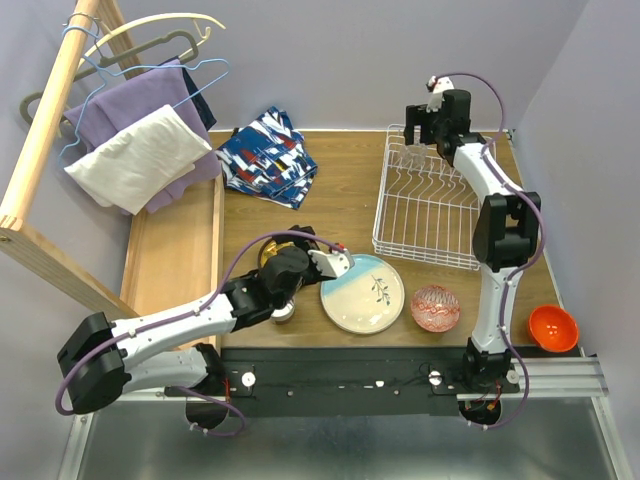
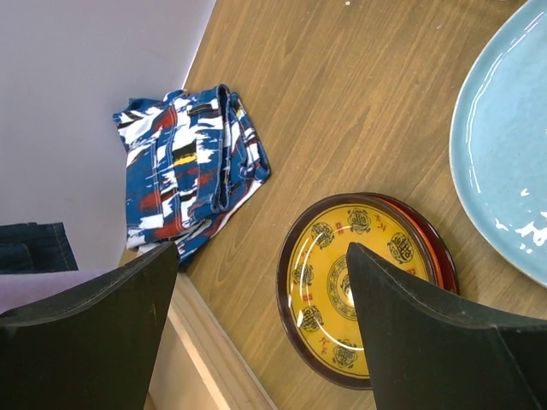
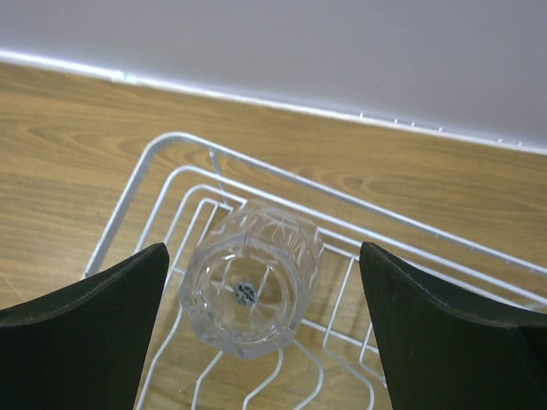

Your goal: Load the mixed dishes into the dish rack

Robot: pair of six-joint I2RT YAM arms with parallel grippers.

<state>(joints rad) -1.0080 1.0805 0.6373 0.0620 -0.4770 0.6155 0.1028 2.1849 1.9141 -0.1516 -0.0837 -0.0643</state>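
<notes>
The white wire dish rack point(image 1: 428, 212) stands at the back right. A clear glass point(image 3: 249, 286) stands in its far-left corner point(image 3: 184, 166), base towards the camera. My right gripper point(image 3: 263, 252) hangs open above it point(image 1: 432, 128), both fingers clear of the glass. My left gripper point(image 2: 263, 252) is open and empty above the dark red-yellow plate point(image 2: 342, 282), its right finger point(image 2: 444, 342) covering part of it point(image 1: 290, 262). The pale blue plate point(image 1: 362, 293) with a sprig lies beside it. A red-patterned bowl point(image 1: 435, 307) and an orange-red bowl point(image 1: 553, 329) sit near the front right.
A blue-red-white cloth point(image 1: 268, 158) lies at the back left. A wooden frame point(image 1: 40, 150) with hangers and draped clothes stands beyond a raised wooden ledge point(image 2: 214, 350) on the left. A small metallic cup point(image 1: 284, 312) shows partly under the left arm.
</notes>
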